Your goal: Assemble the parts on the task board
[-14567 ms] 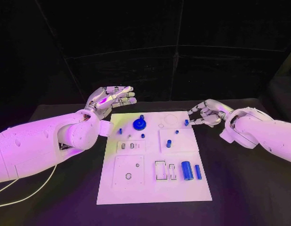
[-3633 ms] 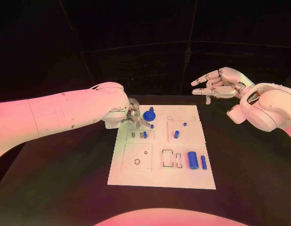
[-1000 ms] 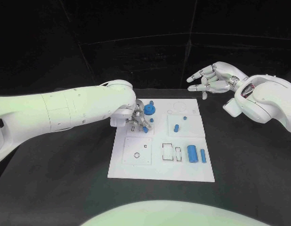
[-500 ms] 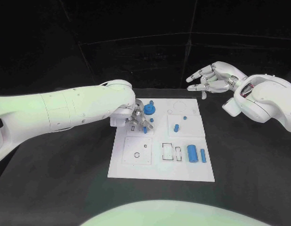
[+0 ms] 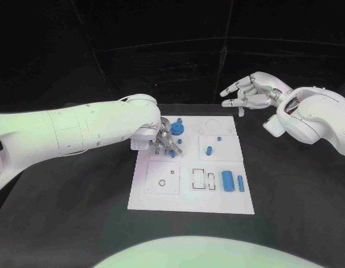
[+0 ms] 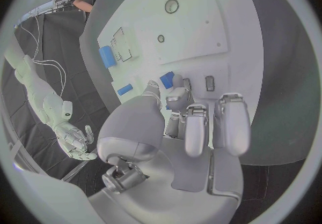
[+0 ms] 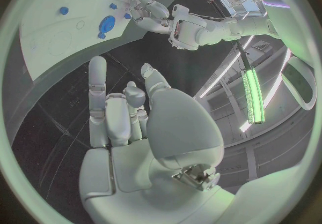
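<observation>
Black desk (image 5: pixel 76 190) carries white board (image 5: pixel 190 201); left hand (image 5: pixel 163 143) pinches small blue part (image 6: pixel 167 80), barely shifted in the last second, now at board's left slots, so insertion looks underway; right hand (image 5: pixel 249 92) hovers open, unchanged.
</observation>
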You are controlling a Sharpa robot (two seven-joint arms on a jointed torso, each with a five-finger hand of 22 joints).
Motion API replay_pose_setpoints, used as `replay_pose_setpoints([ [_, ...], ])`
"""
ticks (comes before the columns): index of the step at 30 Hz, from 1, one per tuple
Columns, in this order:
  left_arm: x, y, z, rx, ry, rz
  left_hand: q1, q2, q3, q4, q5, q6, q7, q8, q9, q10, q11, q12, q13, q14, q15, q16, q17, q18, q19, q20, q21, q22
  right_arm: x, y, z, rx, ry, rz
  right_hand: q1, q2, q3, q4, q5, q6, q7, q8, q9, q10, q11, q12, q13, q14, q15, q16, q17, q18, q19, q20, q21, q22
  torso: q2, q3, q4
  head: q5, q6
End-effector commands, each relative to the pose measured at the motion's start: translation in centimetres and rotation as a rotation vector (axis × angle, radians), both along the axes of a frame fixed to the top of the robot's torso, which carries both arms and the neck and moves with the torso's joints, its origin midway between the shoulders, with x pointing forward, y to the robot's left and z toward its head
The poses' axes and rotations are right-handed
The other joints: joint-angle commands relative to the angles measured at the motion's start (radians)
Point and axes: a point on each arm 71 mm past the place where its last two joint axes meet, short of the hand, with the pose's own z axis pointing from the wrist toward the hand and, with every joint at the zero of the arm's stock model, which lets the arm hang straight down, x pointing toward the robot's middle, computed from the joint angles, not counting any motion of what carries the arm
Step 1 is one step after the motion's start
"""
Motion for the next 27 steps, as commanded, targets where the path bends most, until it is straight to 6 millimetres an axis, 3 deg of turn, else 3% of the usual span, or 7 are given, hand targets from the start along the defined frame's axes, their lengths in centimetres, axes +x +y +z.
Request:
replay_pose_setpoints([
  [1, -0.08, -0.01, -0.03, -0.003, 0.007, -0.012, 0.016, 0.004, 0.003, -0.01, 0.002, 0.001, -0.002, 0.005, 0.002, -0.001, 0.001, 0.004, 0.001, 0.106, -0.002, 0.003, 0.263, -0.006, 0.027, 0.0, 0.004, 0.002, 0.06, 0.09, 0.09, -0.002, 0.005, 0.01, -0.001, 0.006, -0.004, 0.002, 0.003, -0.008, 0.001, 0.005, -0.001, -0.009, -0.001, -0.005, -0.001, 0.007, -0.005, -0.005, -0.001, 0.013, 0.007, 0.0, -0.006, -0.001, 0.001, -0.0001, 0.0002, 0.002, -0.001],
  [14, 0.0, -0.03, 0.02, -0.015, -0.007, -0.003, 0.091, 0.04, 0.059, -0.069, 0.002, -0.002, -0.003, 0.0, 0.009, -0.002, -0.001, 0.003, -0.001, 0.106, -0.004, 0.003, 0.263, -0.006, 0.026, -0.001, 0.002, 0.002, 0.14, 0.16, 0.04, -0.003, 0.008, 0.011, 0.001, 0.008, -0.002, 0.002, 0.006, -0.008, 0.001, 0.005, -0.001, -0.009, -0.001, -0.005, -0.001, 0.007, -0.005, -0.005, 0.0, 0.013, 0.007, 0.0, -0.007, -0.002, 0.001, 0.0003, -0.0013, 0.003, -0.005],
  [21, 0.09, -0.16, 0.14, -0.054, -0.025, 0.008, 0.2, 0.075, 0.158, -0.151, 0.003, -0.018, -0.011, -0.017, 0.005, -0.013, -0.009, -0.01, -0.009, 0.106, -0.011, 0.003, 0.263, -0.004, 0.024, -0.007, -0.003, -0.004, 0.18, 0.23, 0.01, -0.005, 0.011, 0.013, 0.001, 0.008, -0.002, 0.002, 0.006, -0.008, 0.001, 0.005, -0.001, -0.009, -0.001, -0.005, -0.001, 0.007, -0.005, -0.005, 0.0, 0.013, 0.007, 0.0, -0.007, -0.002, 0.0, 0.0001, -0.0005, 0.002, -0.006],
  [23, 0.06, -0.09, 0.16, -0.078, -0.024, 0.02, 0.261, 0.086, 0.26, -0.213, 0.018, -0.036, -0.005, -0.034, -0.002, -0.026, -0.007, -0.025, -0.019, 0.106, -0.013, 0.003, 0.263, -0.003, 0.023, -0.01, -0.007, -0.007, 0.2, 0.31, -0.02, -0.006, 0.013, 0.015, 0.001, 0.008, -0.002, 0.002, 0.006, -0.008, 0.001, 0.005, -0.001, -0.009, -0.001, -0.005, -0.001, 0.007, -0.005, -0.005, 0.0, 0.013, 0.007, 0.0, -0.007, -0.002, 0.0, 0.0002, -0.0009, 0.003, -0.006],
  [24, 0.05, -0.03, 0.17, -0.085, -0.024, 0.024, 0.26, 0.079, 0.297, -0.227, 0.026, -0.038, -0.001, -0.037, -0.002, -0.029, -0.004, -0.03, -0.023, 0.106, -0.01, 0.003, 0.263, -0.003, 0.022, -0.009, -0.007, -0.007, 0.21, 0.32, -0.03, -0.006, 0.014, 0.016, 0.001, 0.008, -0.002, 0.002, 0.006, -0.008, 0.001, 0.005, -0.001, -0.009, -0.001, -0.005, -0.001, 0.007, -0.005, -0.005, 0.0, 0.013, 0.007, 0.0, -0.007, -0.002, 0.0, 0.0001, -0.0008, 0.002, -0.006],
  [26, 0.03, 0.08, 0.18, -0.093, -0.025, 0.029, 0.201, 0.037, 0.425, -0.246, 0.032, -0.035, 0.012, -0.037, 0.002, -0.028, 0.016, -0.039, -0.031, 0.106, -0.003, 0.003, 0.263, -0.003, 0.022, -0.002, -0.009, -0.007, 0.22, 0.34, -0.05, -0.007, 0.015, 0.016, 0.001, 0.008, -0.002, 0.002, 0.006, -0.008, 0.001, 0.005, -0.001, -0.009, -0.001, -0.005, -0.001, 0.007, -0.005, -0.005, 0.0, 0.013, 0.007, 0.0, -0.007, -0.002, 0.0, 0.0001, 0.0002, 0.001, -0.006],
  [27, 0.01, 0.21, 0.2, -0.099, -0.026, 0.034, 0.142, 0.003, 0.572, -0.264, 0.032, -0.03, 0.007, -0.033, 0.009, -0.021, 0.015, -0.04, -0.035, 0.106, -0.008, 0.003, 0.263, 0.0, 0.022, 0.0, -0.01, -0.007, 0.23, 0.34, -0.05, -0.007, 0.016, 0.016, 0.002, 0.009, -0.002, 0.002, 0.008, -0.008, 0.001, 0.006, -0.001, -0.009, -0.001, -0.004, 0.0, 0.007, -0.005, -0.005, 0.0, 0.013, 0.007, 0.0, -0.008, -0.002, 0.0, 0.0, 0.0005, 0.0, -0.006],
])
